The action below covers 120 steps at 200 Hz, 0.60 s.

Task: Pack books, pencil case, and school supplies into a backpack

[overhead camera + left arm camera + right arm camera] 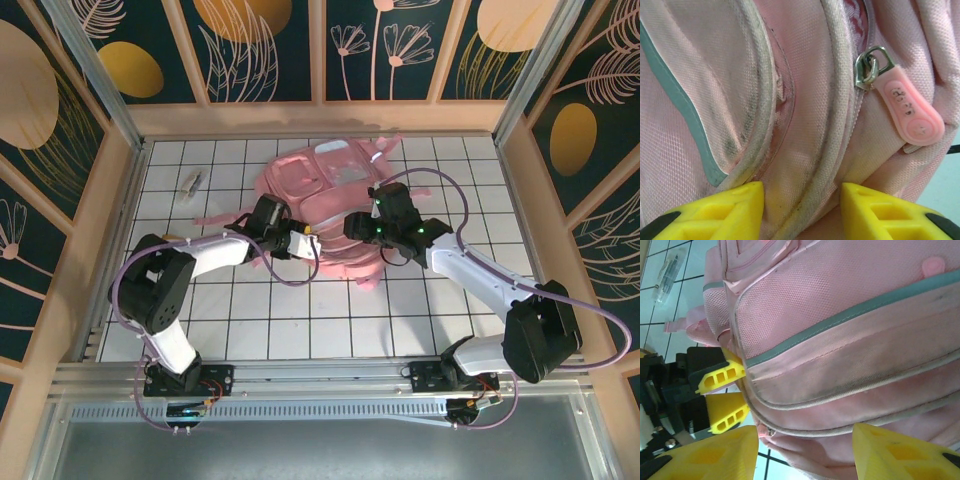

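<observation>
Two robot arms meet at the near edge of a pink backpack (320, 185) lying toward the far middle of the tiled table (300, 320). The left gripper (305, 243), fingers apart, straddles a piped seam beside the pink zipper pull (907, 107). The right gripper (358, 228), about half open, faces the bag's side. A small clear packet (192, 182) lies well apart, far left.

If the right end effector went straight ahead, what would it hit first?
The backpack: its piped side sits directly ahead of the open right end effector, seemingly very near.
</observation>
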Each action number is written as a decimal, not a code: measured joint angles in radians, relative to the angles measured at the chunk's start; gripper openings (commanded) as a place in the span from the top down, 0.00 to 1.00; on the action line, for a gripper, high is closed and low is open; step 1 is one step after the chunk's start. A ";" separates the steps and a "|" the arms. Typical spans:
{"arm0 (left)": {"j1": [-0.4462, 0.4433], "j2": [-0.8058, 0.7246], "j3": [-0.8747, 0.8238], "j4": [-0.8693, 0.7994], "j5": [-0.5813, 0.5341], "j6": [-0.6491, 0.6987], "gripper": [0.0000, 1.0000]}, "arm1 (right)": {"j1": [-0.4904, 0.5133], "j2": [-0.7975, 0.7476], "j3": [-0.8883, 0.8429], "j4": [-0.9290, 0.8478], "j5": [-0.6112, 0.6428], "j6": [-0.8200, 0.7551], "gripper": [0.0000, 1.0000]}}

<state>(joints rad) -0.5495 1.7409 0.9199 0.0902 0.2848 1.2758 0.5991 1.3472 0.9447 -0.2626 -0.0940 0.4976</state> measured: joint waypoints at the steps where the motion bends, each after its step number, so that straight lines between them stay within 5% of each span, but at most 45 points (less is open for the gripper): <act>1: 0.000 0.001 0.000 0.004 -0.001 0.001 0.64 | 0.001 0.000 -0.001 0.000 0.000 0.003 0.48; 22: 0.000 0.021 0.012 0.033 -0.012 -0.035 1.00 | 0.014 -0.018 -0.038 0.019 -0.005 0.084 0.48; 63: 0.000 0.013 0.076 0.010 0.012 -0.087 1.00 | 0.074 -0.062 -0.118 0.032 -0.063 0.242 0.49; 120: 0.007 -0.154 0.004 -0.013 0.127 -0.214 1.00 | 0.164 -0.010 -0.069 0.065 -0.062 0.265 0.49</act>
<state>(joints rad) -0.5423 1.5864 0.9241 0.0776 0.4114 1.0615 0.7631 1.3369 0.8753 -0.1978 -0.1562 0.7624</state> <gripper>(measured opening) 0.048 0.510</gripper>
